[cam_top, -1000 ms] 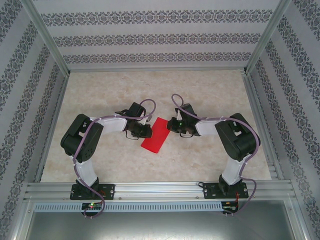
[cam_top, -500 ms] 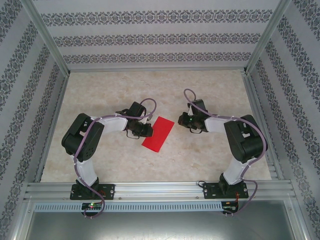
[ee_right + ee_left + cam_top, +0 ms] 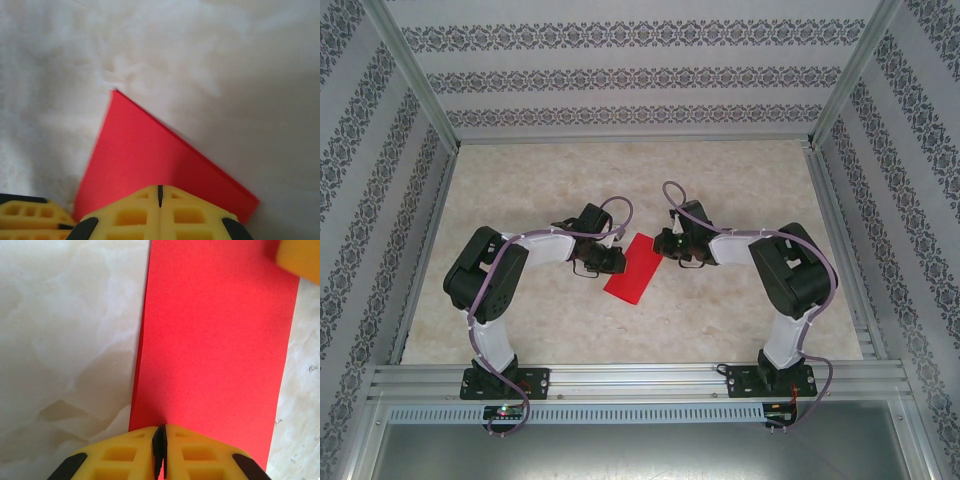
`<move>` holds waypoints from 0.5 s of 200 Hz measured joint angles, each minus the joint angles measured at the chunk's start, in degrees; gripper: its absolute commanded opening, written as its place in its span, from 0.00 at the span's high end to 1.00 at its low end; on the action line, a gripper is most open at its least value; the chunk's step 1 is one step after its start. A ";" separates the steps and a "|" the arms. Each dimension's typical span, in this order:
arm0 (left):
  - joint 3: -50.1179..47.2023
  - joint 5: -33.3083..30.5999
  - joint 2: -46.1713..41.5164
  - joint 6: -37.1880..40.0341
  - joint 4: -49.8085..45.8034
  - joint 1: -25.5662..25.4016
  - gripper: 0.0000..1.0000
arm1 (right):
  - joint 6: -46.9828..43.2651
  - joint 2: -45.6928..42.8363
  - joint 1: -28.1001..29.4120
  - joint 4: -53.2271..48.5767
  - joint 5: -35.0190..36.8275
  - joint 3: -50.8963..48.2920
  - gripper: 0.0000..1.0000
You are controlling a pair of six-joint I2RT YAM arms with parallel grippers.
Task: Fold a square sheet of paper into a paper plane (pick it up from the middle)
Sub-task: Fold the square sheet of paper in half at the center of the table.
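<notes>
Patterned walls (image 3: 640, 70) with grey floral bands close in a pale, marble-look bench (image 3: 740, 190), and a metal rail (image 3: 620, 378) runs along its near edge, where both arms are bolted. The red sheet of paper (image 3: 632, 268) lies flat near the middle of the bench, between the two arms. It is a narrow rectangle set on a slant, with its far end toward the right arm (image 3: 790, 275) and its near end toward the rail.

The left arm (image 3: 485, 285) reaches in from the left, and the left fingers (image 3: 610, 262) meet the paper's left long side. In the left wrist view these fingers (image 3: 147, 440) are together, with only a thin dark slit between them. Their tips sit on the nearest edge of the paper (image 3: 215, 350), which stretches away from them. Whether they pinch the paper or only rest on it cannot be told.

The right fingers (image 3: 665, 248) are at the paper's far right corner. In the right wrist view they (image 3: 150, 197) are pressed together and sit low over the red paper (image 3: 150, 160), which spreads out beyond the tips to a sharp corner. A darker line along one edge looks like a second layer.
</notes>
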 measured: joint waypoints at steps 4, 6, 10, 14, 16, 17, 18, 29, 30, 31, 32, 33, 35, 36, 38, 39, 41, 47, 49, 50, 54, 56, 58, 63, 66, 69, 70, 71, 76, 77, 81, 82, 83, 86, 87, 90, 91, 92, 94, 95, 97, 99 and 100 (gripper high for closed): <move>-0.02 0.02 0.00 0.00 0.02 0.00 0.84 | -0.13 0.11 -0.13 -0.17 0.00 0.00 0.96; -0.02 0.02 0.00 0.00 0.04 0.00 0.84 | -0.20 0.15 -0.24 -0.17 -0.09 -0.02 0.96; -0.04 0.02 0.00 0.00 0.09 0.00 0.84 | -0.44 0.15 -0.42 -0.24 0.00 -0.02 0.96; -0.04 0.02 0.00 0.00 0.11 0.00 0.84 | -0.63 0.13 -0.48 -0.22 0.24 -0.02 0.96; -0.07 0.04 0.00 0.00 0.13 0.00 0.84 | -0.68 0.13 -0.66 -0.28 0.42 -0.02 0.96; -0.07 0.02 0.00 0.00 0.13 0.00 0.84 | -0.76 0.13 -0.79 -0.37 0.35 -0.02 0.96; -0.07 0.04 0.00 0.00 0.13 0.00 0.84 | -0.83 0.13 -0.85 -0.37 0.33 -0.02 0.96; -0.11 0.07 0.00 0.00 0.20 0.00 0.84 | -1.18 0.13 -1.57 -0.42 0.00 -0.07 0.95; -0.13 0.07 -0.02 0.00 0.22 0.00 0.84 | -1.29 0.13 -1.66 -0.39 0.00 -0.09 0.96; -0.15 0.07 -0.02 0.00 0.22 0.00 0.84 | -1.33 0.13 -1.68 -0.39 0.00 -0.11 0.96; -0.15 0.07 -0.02 0.00 0.26 0.00 0.84 | -1.36 0.13 -1.77 -0.39 0.02 -0.13 0.96; -0.15 0.07 -0.02 0.00 0.28 0.00 0.84 | -1.40 0.13 -1.81 -0.39 0.02 -0.13 0.96; -0.17 0.07 -0.02 0.00 0.31 0.00 0.84 | -1.55 0.13 -2.01 -0.39 -0.04 -0.17 0.96; -0.17 0.07 -0.04 0.00 0.33 0.00 0.84 | -1.60 0.13 -2.08 -0.37 -0.07 -0.20 0.96; -0.20 0.07 -0.04 0.00 0.35 0.00 0.84 | -1.70 0.13 -2.27 -0.33 -0.13 -0.26 0.95; -0.20 0.07 -0.04 0.00 0.37 0.00 0.84 | -1.73 0.13 -2.34 -0.31 -0.20 -0.28 0.96; -0.22 0.09 -0.04 -0.02 0.42 0.00 0.84 | -1.81 0.13 -2.47 -0.22 -0.44 -0.33 0.95; -0.26 0.09 -0.07 0.00 0.63 0.00 0.84 | -2.16 0.13 -2.95 -0.11 -0.81 -0.46 0.95; -0.28 0.11 -0.07 0.00 0.70 0.00 0.84 | -2.19 0.11 -3.06 -0.11 -0.90 -0.48 0.95; -0.28 0.13 -0.07 -0.02 0.72 0.00 0.84 | -2.27 0.09 -3.15 -0.09 -0.94 -0.52 0.95; -0.28 0.15 -0.07 -0.02 0.81 0.00 0.84 | -2.45 0.02 -3.41 -0.09 -0.98 -0.61 0.95; -0.33 0.17 -0.07 -0.02 0.85 0.00 0.84 | -2.60 -0.07 -3.56 -0.11 -0.98 -0.66 0.95; -0.33 0.22 -0.07 -0.02 0.92 0.00 0.84 | -2.67 -0.11 -3.67 -0.13 -1.01 -0.68 0.95; -0.44 0.26 -0.09 -0.02 1.07 0.02 0.84 | -2.99 -0.35 -4.07 -0.24 -0.92 -0.85 0.94; -0.48 0.28 -0.13 -0.02 1.11 0.02 0.84 | -3.13 -0.46 -4.31 -0.33 -0.85 -0.96 0.94; -0.55 0.28 -0.17 -0.02 1.20 0.02 0.84 | -3.34 -0.66 -4.59 -0.46 -0.79 -1.07 0.93; -0.55 0.31 -0.17 -0.02 1.22 0.02 0.84 | -3.43 -0.76 -4.74 -0.57 -0.74 -1.14 0.93; -0.59 0.31 -0.17 -0.02 1.27 0.02 0.84 | -3.50 -0.79 -4.81 -0.61 -0.68 -1.18 0.93; -0.70 0.37 -0.26 -0.02 1.46 0.02 0.84 | -3.69 -1.16 -5.31 -0.92 -0.44 -1.36 0.92; -0.72 0.39 -0.26 -0.02 1.46 0.02 0.84 | -3.72 -1.22 -5.40 -1.01 -0.39 -1.38 0.92; -0.79 0.44 -0.28 -0.02 1.55 0.02 0.84 | -3.98 -1.55 -5.81 -1.40 -0.02 -1.53 0.91; -0.81 0.44 -0.28 -0.04 1.57 0.02 0.84 | -4.00 -1.64 -5.86 -1.51 0.07 -1.55 0.91; -0.81 0.46 -0.28 -0.04 1.62 0.04 0.84 | -4.00 -1.79 -5.97 -1.70 0.17 -1.60 0.91; -0.81 0.48 -0.28 -0.04 1.66 0.04 0.84 | -4.15 -2.08 -6.19 -2.03 0.46 -1.70 0.90; -0.81 0.48 -0.28 -0.04 1.66 0.04 0.84 | -4.17 -2.14 -6.23 -2.16 0.50 -1.75 0.90; -0.81 0.50 -0.28 -0.07 1.68 0.04 0.84 | -4.17 -2.54 -6.49 -2.43 0.63 -1.90 0.89; -0.81 0.52 -0.28 -0.04 1.68 0.04 0.84 | -4.20 -2.71 -6.56 -2.62 0.70 -1.99 0.89; -0.81 0.52 -0.28 -0.07 1.70 0.04 0.84 | -4.24 -2.80 -6.60 -2.64 0.72 -2.03 0.89; -0.81 0.57 -0.28 -0.07 1.70 0.04 0.84 | -4.33 -3.06 -6.69 -2.91 0.76 -2.14 0.89; -0.83 0.57 -0.28 -0.07 1.70 0.04 0.84 | -4.31 -3.17 -6.75 -3.02 0.83 -2.19 0.88; -0.83 0.63 -0.28 -0.07 1.70 0.07 0.84 | -4.24 -3.58 -6.88 -3.19 1.01 -2.34 0.88; -0.83 0.66 -0.28 -0.07 1.70 0.07 0.84 | -4.31 -3.89 -6.99 -3.39 1.09 -2.54 0.87; -0.83 0.66 -0.28 -0.09 1.73 0.07 0.84 | -4.28 -4.00 -7.04 -3.43 1.09 -2.58 0.87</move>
